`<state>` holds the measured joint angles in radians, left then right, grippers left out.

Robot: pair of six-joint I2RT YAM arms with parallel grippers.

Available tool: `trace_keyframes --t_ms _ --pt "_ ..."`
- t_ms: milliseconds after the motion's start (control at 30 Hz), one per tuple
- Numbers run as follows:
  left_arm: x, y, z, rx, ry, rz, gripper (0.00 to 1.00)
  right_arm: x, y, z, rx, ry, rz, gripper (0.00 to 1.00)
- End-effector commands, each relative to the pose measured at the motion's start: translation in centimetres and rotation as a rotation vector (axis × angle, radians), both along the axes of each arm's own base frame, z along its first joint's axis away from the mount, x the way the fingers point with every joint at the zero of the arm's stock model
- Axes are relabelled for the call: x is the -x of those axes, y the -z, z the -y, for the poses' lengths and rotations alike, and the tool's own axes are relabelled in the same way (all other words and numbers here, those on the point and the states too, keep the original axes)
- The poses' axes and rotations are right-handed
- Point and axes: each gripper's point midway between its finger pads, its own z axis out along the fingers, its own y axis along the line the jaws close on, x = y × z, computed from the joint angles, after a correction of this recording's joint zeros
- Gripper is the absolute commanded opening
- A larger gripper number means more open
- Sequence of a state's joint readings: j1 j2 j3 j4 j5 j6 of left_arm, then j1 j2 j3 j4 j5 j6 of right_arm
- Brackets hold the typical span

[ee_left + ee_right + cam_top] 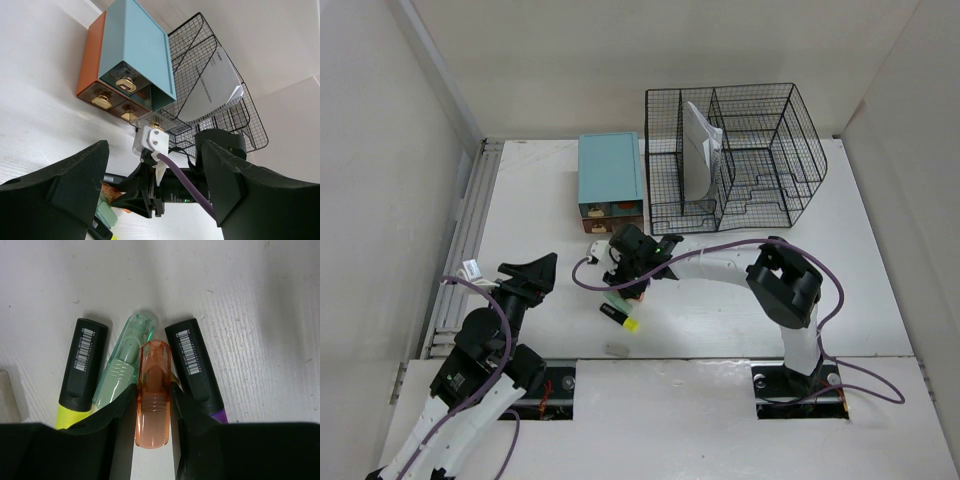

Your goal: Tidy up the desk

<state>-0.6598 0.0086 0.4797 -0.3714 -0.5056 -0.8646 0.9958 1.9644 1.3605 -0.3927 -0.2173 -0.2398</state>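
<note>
Left end effector point(532, 270) open wide; right end effector point(152, 396) low, fingers pinched close.

You are looking at the desk point(540, 200), a large, flat, white rectangular top that fills the middle of the overhead view and lies level. Its long sides run left to right, and its far edge meets the back wall point(620, 60). A metal rail point(460, 250) of several parallel grooves runs along the left edge, from the far corner toward the near one. Pale walls close it in on the left, far and right sides. Close up, in the right wrist view, the surface shows as matte white with a fine ribbed grain and a few small dark specks.
</note>
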Motion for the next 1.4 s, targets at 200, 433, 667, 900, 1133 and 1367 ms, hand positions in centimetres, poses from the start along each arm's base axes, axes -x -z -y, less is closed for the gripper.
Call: trace_keyframes --t_ms 200,433,667,900,1133,1367 --pt "1.7 -3.3 -1.5 0.081 -0.007 0.123 0.72 -1.1 -6.9 -2.3 -0.097 -0.078 0.104 0.00" --pt "1.7 -3.3 -1.5 0.081 -0.007 0.123 0.72 -3.7 -16.0 -4.0 -0.208 -0.074 0.284 0.00" --pt "1.9 -3.2 -1.6 0.090 -0.007 0.122 0.72 -10.4 -19.7 -3.2 -0.205 0.141 0.504 0.00" --pt "1.7 -3.1 -1.5 0.084 -0.007 0.115 0.72 -15.0 -19.8 -2.1 -0.180 0.258 0.587 0.00" --pt "1.7 -3.1 -1.7 0.085 -0.016 0.115 0.72 -18.5 -19.9 -0.4 -0.190 0.320 0.615 0.00" --pt "1.7 -3.1 -1.7 0.085 -0.016 0.115 0.72 -20.3 -19.4 -0.3 -0.216 0.308 0.585 0.00"
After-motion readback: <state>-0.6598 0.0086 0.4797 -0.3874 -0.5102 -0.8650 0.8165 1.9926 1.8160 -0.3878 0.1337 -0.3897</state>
